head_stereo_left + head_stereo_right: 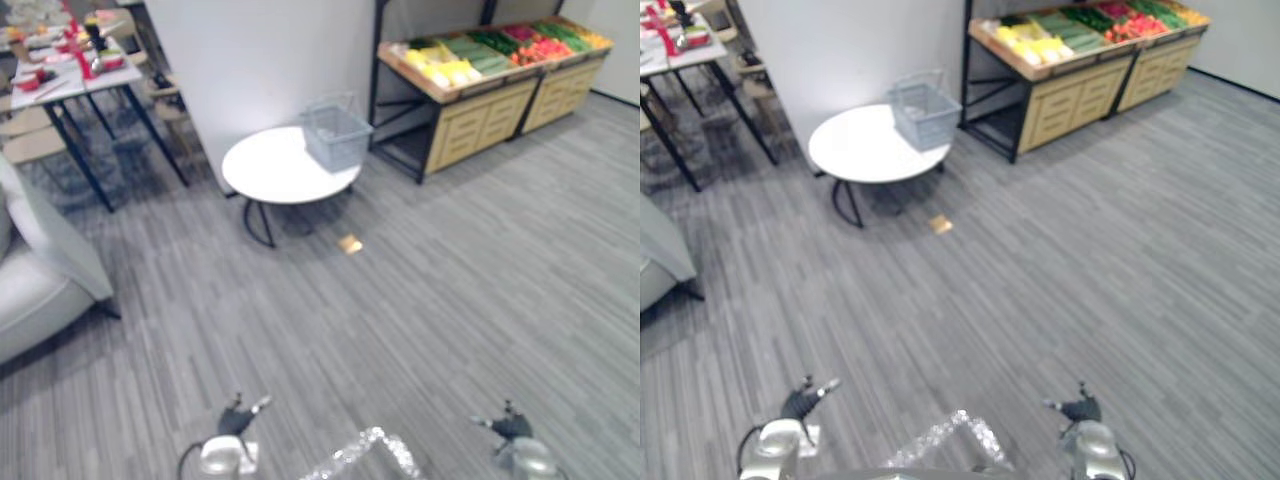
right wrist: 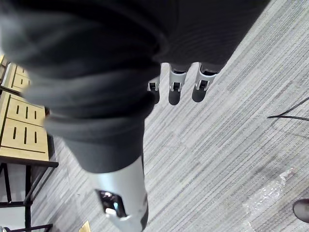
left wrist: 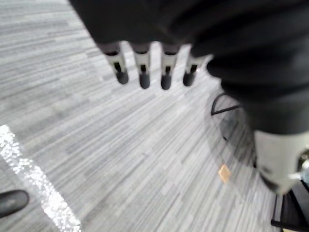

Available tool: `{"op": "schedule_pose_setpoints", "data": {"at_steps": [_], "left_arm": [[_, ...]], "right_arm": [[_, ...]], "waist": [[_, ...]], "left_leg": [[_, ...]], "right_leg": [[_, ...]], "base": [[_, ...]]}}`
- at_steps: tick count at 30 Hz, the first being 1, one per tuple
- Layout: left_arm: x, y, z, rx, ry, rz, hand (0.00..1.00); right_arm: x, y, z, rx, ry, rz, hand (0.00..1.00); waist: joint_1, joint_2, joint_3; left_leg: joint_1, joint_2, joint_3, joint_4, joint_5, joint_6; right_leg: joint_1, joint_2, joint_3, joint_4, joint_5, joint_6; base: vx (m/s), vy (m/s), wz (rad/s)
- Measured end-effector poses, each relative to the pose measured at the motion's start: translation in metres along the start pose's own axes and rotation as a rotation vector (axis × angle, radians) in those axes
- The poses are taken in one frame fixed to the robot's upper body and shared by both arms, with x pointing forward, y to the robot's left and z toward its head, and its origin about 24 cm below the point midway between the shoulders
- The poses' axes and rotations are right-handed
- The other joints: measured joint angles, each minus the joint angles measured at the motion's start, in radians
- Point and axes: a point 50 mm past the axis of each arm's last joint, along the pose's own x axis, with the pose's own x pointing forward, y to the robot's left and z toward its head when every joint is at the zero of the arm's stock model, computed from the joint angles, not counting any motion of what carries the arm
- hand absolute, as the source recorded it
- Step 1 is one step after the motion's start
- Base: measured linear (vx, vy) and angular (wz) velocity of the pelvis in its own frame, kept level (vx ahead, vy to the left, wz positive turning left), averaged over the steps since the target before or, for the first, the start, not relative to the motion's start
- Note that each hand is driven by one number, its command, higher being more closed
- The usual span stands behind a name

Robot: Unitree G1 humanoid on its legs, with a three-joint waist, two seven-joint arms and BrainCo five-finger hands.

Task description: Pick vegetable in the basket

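Soft light is filling the room; the white table (image 1: pixel 285 165) is casting a faint shadow on the floor (image 1: pixel 450 290), where a glare streak (image 1: pixel 371 437) is glinting.

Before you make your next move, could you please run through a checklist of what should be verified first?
1. Left hand free: ok, fingers straight, holding nothing.
2. Right hand free: ok, fingers relaxed, holding nothing.
3. Basket located: ok, it stands on the round white table, at the edge towards the wooden stand.
4. Vegetables within reach: not ok, they lie on top of the wooden stand, far across the floor from both hands.
5. Path clear: cannot tell, a small tan scrap lies on the floor near the table.
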Motion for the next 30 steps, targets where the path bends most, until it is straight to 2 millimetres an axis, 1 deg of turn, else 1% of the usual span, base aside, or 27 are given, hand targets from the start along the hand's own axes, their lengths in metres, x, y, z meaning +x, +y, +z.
{"op": "schedule_pose_setpoints", "data": {"at_steps": [3, 6, 8, 11, 13, 14, 15, 16, 17, 18, 19, 20, 21, 22, 23, 24, 25, 26, 27, 28, 29, 30], "left_arm": [[-0.001, 0.000, -0.003, -0.001, 0.009, 0.001, 0.00], [-0.005, 0.002, -0.010, 0.002, 0.022, 0.005, 0.00], [-0.005, 0.003, -0.009, 0.001, 0.013, 0.007, 0.00], [-0.005, 0.004, -0.005, -0.006, -0.006, 0.010, 0.00], [-0.004, 0.005, -0.002, -0.008, -0.016, 0.015, 0.00], [-0.004, 0.006, -0.001, -0.007, -0.019, 0.018, 0.00], [-0.004, 0.008, -0.002, -0.010, -0.018, 0.023, 0.00], [-0.004, 0.009, -0.001, -0.016, -0.019, 0.029, 0.00], [-0.004, 0.013, 0.001, -0.028, -0.029, 0.046, 0.00], [-0.003, 0.017, 0.005, -0.025, -0.045, 0.055, 0.00], [-0.003, 0.020, 0.008, -0.022, -0.057, 0.059, 0.00], [-0.003, 0.021, 0.013, -0.025, -0.081, 0.065, 0.00], [-0.003, 0.021, 0.013, -0.025, -0.083, 0.065, 0.00], [-0.003, 0.022, 0.014, -0.024, -0.087, 0.067, 0.00], [-0.002, 0.024, 0.018, -0.026, -0.100, 0.070, 0.00], [-0.002, 0.025, 0.022, -0.051, -0.121, 0.076, 0.00], [-0.002, 0.026, 0.023, -0.064, -0.132, 0.080, 0.00], [-0.002, 0.027, 0.027, -0.074, -0.147, 0.087, 0.00], [-0.002, 0.028, 0.029, -0.079, -0.158, 0.091, 0.00], [-0.002, 0.030, 0.031, -0.085, -0.170, 0.102, 0.00], [-0.002, 0.031, 0.031, -0.086, -0.171, 0.105, 0.00], [-0.003, 0.032, 0.028, -0.084, -0.162, 0.107, 0.00]], "right_arm": [[-0.001, 0.002, -0.003, -0.006, 0.008, 0.020, 0.00], [-0.002, 0.003, 0.001, -0.022, -0.020, 0.034, 0.00], [-0.002, 0.003, 0.004, -0.024, -0.030, 0.036, 0.00], [0.000, 0.002, 0.014, -0.027, -0.067, 0.041, 0.00], [0.000, 0.000, 0.015, -0.030, -0.069, 0.037, 0.00], [0.001, -0.001, 0.016, -0.030, -0.070, 0.036, 0.00], [0.000, -0.001, 0.015, -0.028, -0.068, 0.036, 0.00], [0.000, 0.000, 0.014, -0.025, -0.065, 0.039, 0.00], [0.000, 0.000, 0.013, -0.026, -0.062, 0.041, 0.00], [0.000, -0.002, 0.015, -0.022, -0.068, 0.039, 0.00], [0.000, -0.004, 0.017, -0.022, -0.076, 0.036, 0.00], [0.001, -0.013, 0.024, -0.036, -0.107, 0.019, 0.00], [0.001, -0.019, 0.028, -0.046, -0.121, 0.006, 0.00], [0.002, -0.027, 0.037, -0.052, -0.152, -0.016, 0.00], [0.003, -0.034, 0.049, -0.051, -0.191, -0.032, 0.00], [0.004, -0.042, 0.063, -0.060, -0.230, -0.050, 0.00], [0.005, -0.045, 0.068, -0.066, -0.245, -0.057, 0.00], [0.006, -0.048, 0.074, -0.070, -0.259, -0.065, 0.00], [0.006, -0.049, 0.077, -0.072, -0.267, -0.068, 0.00], [0.007, -0.047, 0.083, -0.070, -0.282, -0.067, 0.00], [0.007, -0.045, 0.085, -0.070, -0.289, -0.062, 0.00], [0.007, -0.042, 0.083, -0.072, -0.283, -0.056, 0.00]], "waist": [[0.001, 0.003, 0.010], [0.000, 0.004, 0.012], [0.001, 0.002, 0.019], [0.001, 0.000, 0.045], [0.001, -0.002, 0.048], [0.001, -0.001, 0.050], [0.000, -0.001, 0.050], [0.000, -0.005, 0.053], [0.002, -0.011, 0.059], [0.002, -0.007, 0.075], [0.001, -0.005, 0.087], [0.007, 0.013, 0.112], [0.011, 0.010, 0.123], [0.015, 0.013, 0.124], [0.018, 0.009, 0.126], [0.024, 0.007, 0.127], [0.027, 0.007, 0.127], [0.030, 0.012, 0.127], [0.032, 0.017, 0.128], [0.036, 0.026, 0.128], [0.054, 0.036, 0.123], [0.063, 0.031, 0.121]], "left_leg": [[0.003, 0.001, -0.002, -0.005, 0.000, 0.000], [-0.002, 0.002, -0.001, -0.006, 0.000, 0.000], [-0.004, 0.003, 0.000, -0.006, 0.000, 0.000], [-0.008, 0.000, 0.003, -0.005, -0.004, -0.006], [-0.018, -0.001, 0.005, -0.003, -0.006, -0.010], [-0.021, 0.000, 0.011, 0.000, -0.010, -0.015], [-0.020, 0.008, 0.027, 0.009, -0.024, -0.025], [-0.035, 0.014, 0.036, 0.053, -0.048, -0.037], [-0.103, 0.044, 0.056, 0.240, -0.133, -0.069], [-0.209, 0.103, 0.089, 0.507, -0.181, -0.080], [-0.259, 0.137, 0.104, 0.643, -0.179, -0.079], [-0.343, 0.212, 0.116, 0.864, -0.144, -0.063], [-0.373, 0.231, 0.115, 0.939, -0.140, -0.062], [-0.397, 0.234, 0.110, 0.972, -0.165, -0.067], [-0.422, 0.211, 0.115, 0.947, -0.196, -0.072], [-0.451, 0.171, 0.129, 0.819, -0.203, -0.081], [-0.460, 0.157, 0.143, 0.734, -0.194, -0.080], [-0.475, 0.141, 0.155, 0.608, -0.160, -0.073], [-0.485, 0.139, 0.166, 0.527, -0.130, -0.071], [-0.506, 0.137, 0.161, 0.372, -0.055, -0.072], [-0.513, 0.141, 0.137, 0.280, -0.003, -0.069], [-0.513, 0.139, 0.134, 0.306, 0.041, -0.059]], "right_leg": [[0.003, 0.001, -0.003, 0.003, 0.000, 0.000], [-0.010, 0.000, -0.004, 0.019, -0.007, -0.008], [-0.021, 0.000, -0.004, 0.035, -0.014, -0.009], [-0.077, -0.008, -0.001, 0.141, -0.067, -0.011], [-0.102, -0.012, 0.001, 0.180, -0.089, -0.015], [-0.114, -0.011, 0.004, 0.193, -0.099, -0.018], [-0.114, -0.007, 0.007, 0.200, -0.113, -0.028], [-0.113, -0.007, 0.007, 0.209, -0.125, -0.040], [-0.107, -0.006, 0.013, 0.211, -0.145, -0.051], [-0.080, 0.010, 0.010, 0.204, -0.153, -0.059], [-0.065, 0.018, 0.010, 0.201, -0.157, -0.066], [-0.023, 0.045, 0.023, 0.194, -0.163, -0.077], [-0.008, 0.053, 0.031, 0.192, -0.169, -0.080], [0.011, 0.048, 0.052, 0.198, -0.188, -0.085], [0.018, 0.030, 0.078, 0.201, -0.203, -0.080], [0.018, -0.001, 0.109, 0.187, -0.212, -0.072], [0.018, -0.013, 0.118, 0.178, -0.213, -0.070], [0.026, -0.024, 0.128, 0.158, -0.213, -0.070], [0.034, -0.026, 0.136, 0.142, -0.213, -0.070], [0.053, -0.025, 0.149, 0.106, -0.219, -0.058], [0.065, -0.023, 0.171, 0.096, -0.245, -0.041], [0.076, -0.033, 0.183, 0.106, -0.269, -0.046]], "base": [[-0.06, -0.028, 0.03], [-0.06, -0.024, 0.00], [-0.04, -0.024, 0.00], [-0.01, -0.008, 0.00], [0.02, -0.010, -0.02], [0.08, -0.031, -0.08], [0.10, -0.038, -0.09], [0.10, -0.065, -0.10], [0.08, -0.101, -0.02], [0.07, -0.121, -0.05], [0.08, -0.135, -0.14], [0.09, -0.089, -0.27], [0.21, -0.044, -0.41], [0.29, 0.022, -0.46], [0.37, 0.059, -0.65], [0.30, 0.070, -0.62], [0.31, 0.111, -0.52], [0.28, 0.112, -0.31], [0.40, 0.172, -0.34], [0.46, 0.233, -0.49], [0.48, 0.273, -0.55], [0.51, 0.308, -0.55]]}}
